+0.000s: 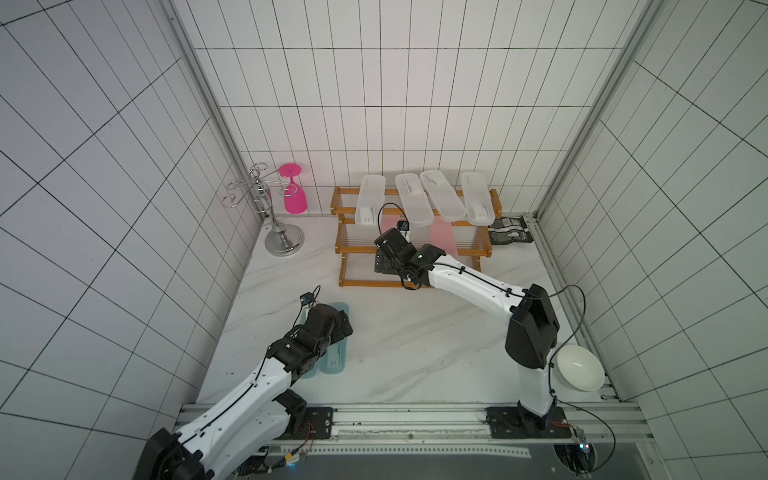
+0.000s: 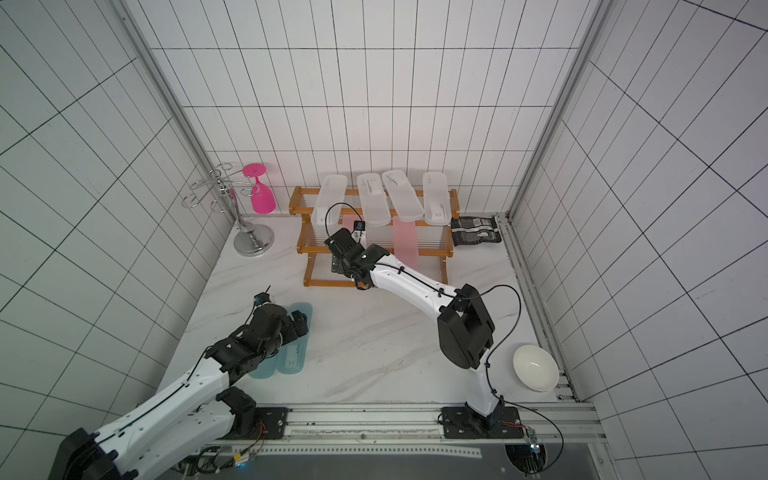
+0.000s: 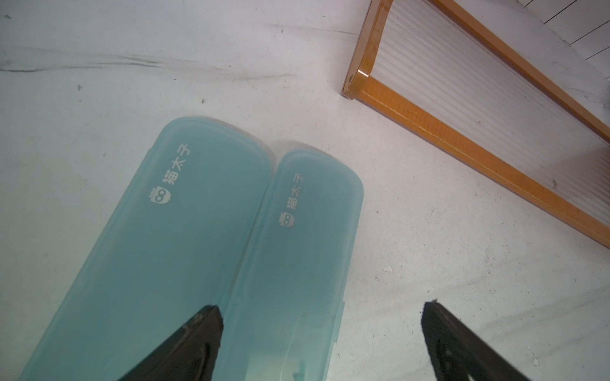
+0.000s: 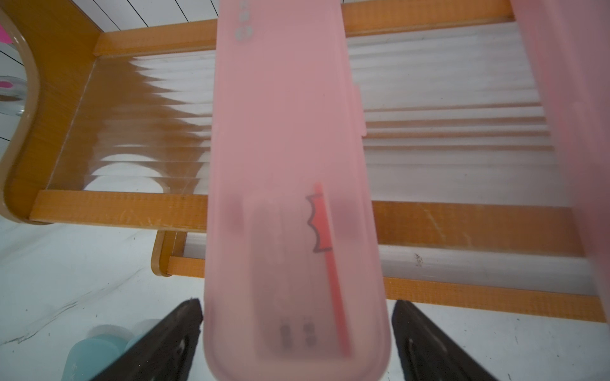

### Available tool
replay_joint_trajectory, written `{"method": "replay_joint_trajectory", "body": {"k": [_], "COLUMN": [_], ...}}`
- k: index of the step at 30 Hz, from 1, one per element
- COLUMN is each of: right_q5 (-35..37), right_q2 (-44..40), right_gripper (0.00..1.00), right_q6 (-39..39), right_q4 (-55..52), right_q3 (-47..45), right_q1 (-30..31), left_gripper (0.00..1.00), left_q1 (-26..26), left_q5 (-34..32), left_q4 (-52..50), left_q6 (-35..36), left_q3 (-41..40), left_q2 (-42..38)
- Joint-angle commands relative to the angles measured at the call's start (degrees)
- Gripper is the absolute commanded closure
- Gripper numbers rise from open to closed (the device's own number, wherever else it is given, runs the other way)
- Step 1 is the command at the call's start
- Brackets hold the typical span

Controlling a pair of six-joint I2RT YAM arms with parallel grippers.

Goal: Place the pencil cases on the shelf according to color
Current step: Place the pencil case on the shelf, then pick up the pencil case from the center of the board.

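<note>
The shelf point(image 1: 357, 249) point(image 2: 316, 249) stands at the back of the table. Several clear-white pencil cases point(image 1: 442, 195) lie across its top tier. Two pink cases rest on the middle tier, one in the open point(image 1: 442, 237) and one point(image 4: 290, 165) partly behind my right gripper point(image 1: 384, 262) point(image 4: 297, 301). That gripper is open, its fingers on either side of the case's overhanging near end. Two teal-blue cases point(image 3: 185, 247) point(image 3: 310, 250) lie side by side on the table. My left gripper point(image 1: 343, 328) point(image 3: 321, 306) hovers open over them, straddling the one nearer the shelf.
A silver wire stand point(image 1: 278, 216) with an upturned pink goblet point(image 1: 294, 191) stands left of the shelf. A dark packet point(image 1: 509, 232) lies at the shelf's right end. A white bowl point(image 1: 579, 368) sits by the right arm's base. The shelf's lowest tier point(image 4: 462, 264) holds nothing.
</note>
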Motion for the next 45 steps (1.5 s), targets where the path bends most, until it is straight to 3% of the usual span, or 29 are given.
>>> {"method": "replay_joint_trajectory", "body": {"k": [1,12,18,26,32,41,45], "right_q5": [-0.09,2.72,3.68,8.76,10.84,13.46,14.17], "right_q2": [-1.13,-14.15,-22.64,-29.68,-35.3,-45.21,-49.06], "right_gripper": [0.01,0.01,0.01,0.01,0.01,0.01,0.01], "right_q6": [1.19,2.17,3.39,4.83,2.54,6.6,7.67], "right_q4": [-0.41,-0.58,-0.15,0.9,0.86,-4.58,-5.95], "right_q3": [1.69,-11.7,-21.16,-31.93,-37.69,-46.85,-49.16], "right_q1": [-0.27,2.62,5.88,11.79,15.07,17.41,17.89], "left_gripper": [0.02,0.02,0.02,0.02,0.02,0.02,0.02], "left_q1": [0.3,-0.68,-1.95,-2.47,-3.18,-18.33,-24.17], "left_q5": [0.85,6.58,1.49,-5.42,0.77,1.44,-5.43], "left_q4": [-0.45,-4.12,-7.76,-6.98,-4.54,2.33,-2.19], "left_q6": [1.08,-0.64,-4.36,-4.29,-6.35,-11.16,-14.88], "left_q3": [1.08,3.22,3.3,5.57,5.88,9.67,14.52], "left_q2": [-0.05,1.42,3.53,6.58,13.46,21.76,21.71]}}
